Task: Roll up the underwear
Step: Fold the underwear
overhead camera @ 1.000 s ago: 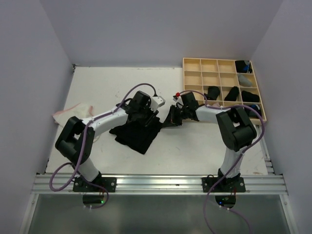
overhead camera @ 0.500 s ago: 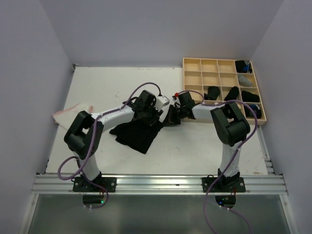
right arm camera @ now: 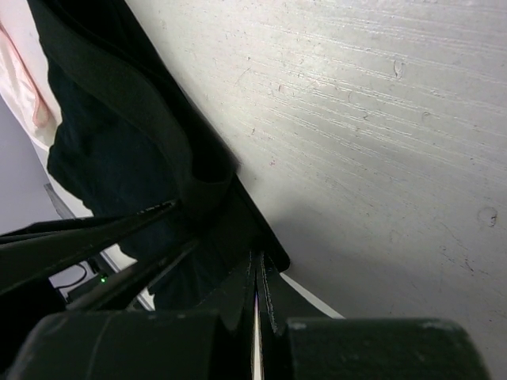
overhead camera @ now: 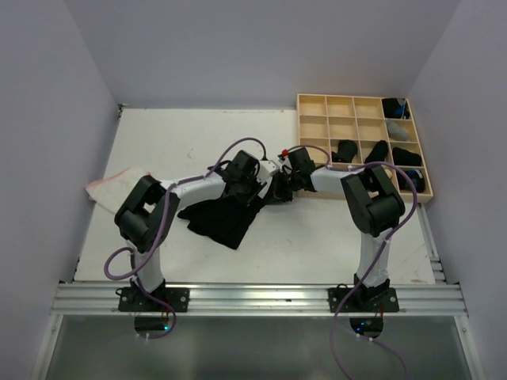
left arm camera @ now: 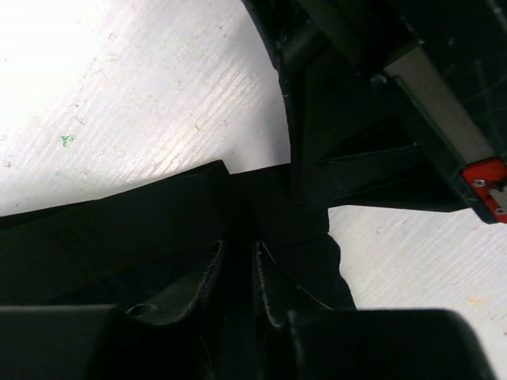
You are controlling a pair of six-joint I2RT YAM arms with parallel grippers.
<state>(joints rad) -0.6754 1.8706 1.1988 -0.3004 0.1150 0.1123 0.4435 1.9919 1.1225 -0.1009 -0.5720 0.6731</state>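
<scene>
A black underwear (overhead camera: 220, 219) lies flat and partly folded on the white table between the arms. My left gripper (overhead camera: 259, 188) is closing on its far right corner; in the left wrist view the fingers (left arm camera: 207, 273) close on black cloth (left arm camera: 119, 237). My right gripper (overhead camera: 277, 190) meets it tip to tip and is shut on the same corner's edge (right arm camera: 238, 214), seen in the right wrist view. A whitish underwear with pink edging (overhead camera: 117, 181) lies flat at the table's left edge. Several black rolls (overhead camera: 377, 152) sit in the tray.
The pale wooden grid tray (overhead camera: 315, 119) stands at the back right, with rolls in its right-hand compartments and a grey one (overhead camera: 402, 133) among them. The right gripper's body with a red tab (left arm camera: 485, 176) fills the left wrist view's upper right. Grey walls close in on both sides.
My left gripper has moved right along the cloth's far edge until it meets the right gripper. The black underwear's far right corner has drawn in with it. The right gripper has shifted slightly left.
</scene>
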